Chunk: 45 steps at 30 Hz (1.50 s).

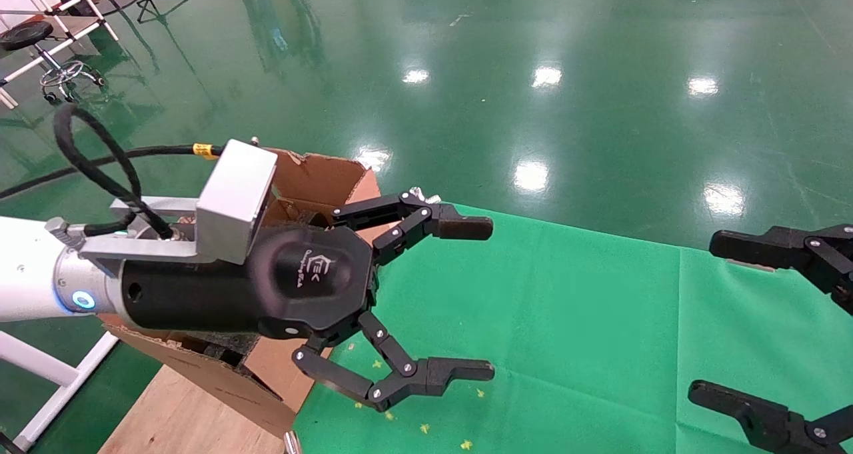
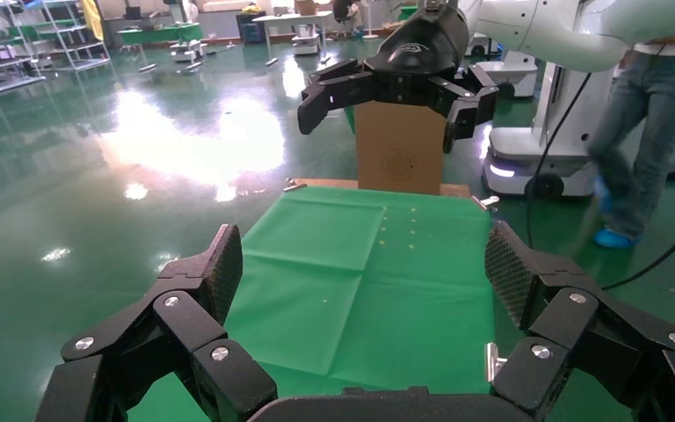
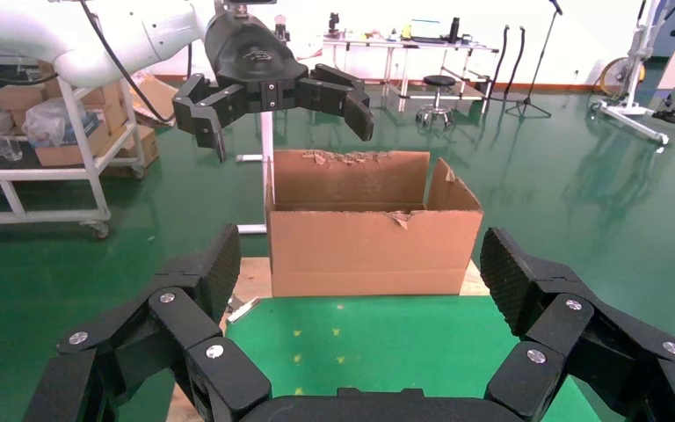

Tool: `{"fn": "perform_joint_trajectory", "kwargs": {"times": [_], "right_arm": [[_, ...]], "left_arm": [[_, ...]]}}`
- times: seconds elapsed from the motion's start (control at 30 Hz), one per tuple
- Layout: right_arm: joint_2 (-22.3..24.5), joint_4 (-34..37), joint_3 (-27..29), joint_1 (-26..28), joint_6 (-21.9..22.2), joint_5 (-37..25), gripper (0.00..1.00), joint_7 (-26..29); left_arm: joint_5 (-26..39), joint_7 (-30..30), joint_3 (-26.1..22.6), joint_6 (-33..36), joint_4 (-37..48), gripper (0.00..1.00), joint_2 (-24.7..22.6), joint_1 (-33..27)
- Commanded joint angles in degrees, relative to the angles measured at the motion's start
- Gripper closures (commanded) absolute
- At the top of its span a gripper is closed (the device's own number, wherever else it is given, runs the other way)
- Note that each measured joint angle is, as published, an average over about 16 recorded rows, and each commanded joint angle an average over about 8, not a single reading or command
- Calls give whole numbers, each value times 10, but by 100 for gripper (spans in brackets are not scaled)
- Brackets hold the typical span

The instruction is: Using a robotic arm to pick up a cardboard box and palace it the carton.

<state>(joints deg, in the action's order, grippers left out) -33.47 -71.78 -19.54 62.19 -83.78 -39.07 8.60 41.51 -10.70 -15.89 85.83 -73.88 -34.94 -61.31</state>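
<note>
Two grippers, both spread wide and empty. Left gripper hangs over the carton, just past its near-side rim. Its fingers reach out over the green cloth, and nothing sits between the pads. In the right wrist view it is above the carton's open top, clear of the flaps and touching nothing. White arm comes in from the carton's outer side, with the silver camera block riding on top of the wrist. The carton sits on a wood board, butted against the cloth's edge. Its top is open and the flap edges are torn; dark foam shows inside, but the contents are mostly hidden by the gripper. Right gripper is at the opposite end of the cloth, well apart from the carton and pointing toward it. Box: in the left wrist view a brown box with a round mark on its face stands upright at the cloth end farthest from the carton. It is beneath and behind the right gripper, and I can't tell if they touch. I also can't confirm that it is the small taped box, since no tape is visible from this side. No box is visible in either gripper.
</note>
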Motion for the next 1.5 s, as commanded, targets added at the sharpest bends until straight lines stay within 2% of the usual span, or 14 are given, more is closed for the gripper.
{"fn": "perform_joint_trajectory", "kwargs": {"times": [0.03, 1.5], "right_arm": [[0, 0, 0, 0, 0, 0, 0, 0], [0, 0, 0, 0, 0, 0, 0, 0]], "left_arm": [[1, 0, 0, 0, 1, 0, 0, -1], [4, -1, -2, -2, 4, 0, -1, -3]]}}
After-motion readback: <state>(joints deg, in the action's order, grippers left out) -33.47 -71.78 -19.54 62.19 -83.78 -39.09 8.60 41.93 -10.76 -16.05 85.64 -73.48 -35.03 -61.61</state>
